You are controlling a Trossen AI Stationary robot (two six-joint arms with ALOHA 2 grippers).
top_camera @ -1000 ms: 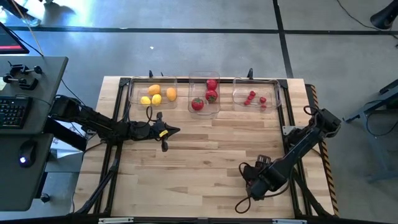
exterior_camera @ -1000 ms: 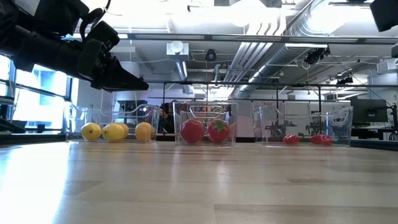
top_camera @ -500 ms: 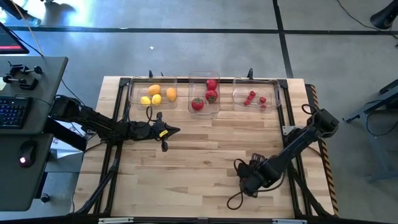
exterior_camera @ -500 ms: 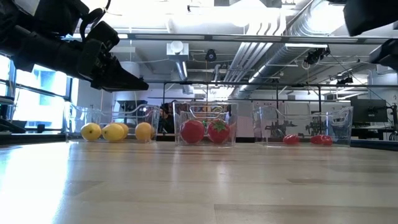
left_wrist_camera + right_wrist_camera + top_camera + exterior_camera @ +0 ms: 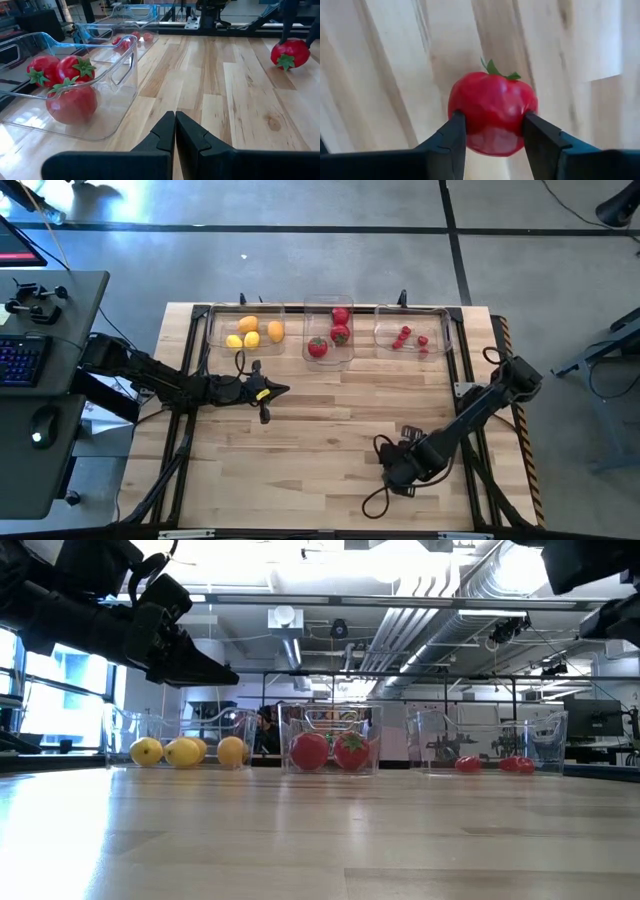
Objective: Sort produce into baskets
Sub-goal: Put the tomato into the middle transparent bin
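Since a second ago, the right gripper (image 5: 392,470) has slid a little toward the left of the high view, low on the desk (image 5: 320,430) in the lower right of the frame. Its jaws now press on both sides of a red green-topped fruit (image 5: 492,112), gripping it against the wood. The left gripper (image 5: 278,391) has not shifted; it hangs left of centre, just below the bins, with its jaws closed on nothing.

Along the top edge of the desk stand three clear bins. The left bin (image 5: 214,330) holds yellow and orange lemon-shaped fruits (image 5: 250,332). The middle bin (image 5: 328,304) holds round red fruits (image 5: 339,330), some green-topped. The right bin (image 5: 385,338) holds small red berries (image 5: 404,337). In the left wrist view the gripped fruit (image 5: 290,53) shows far across the boards.
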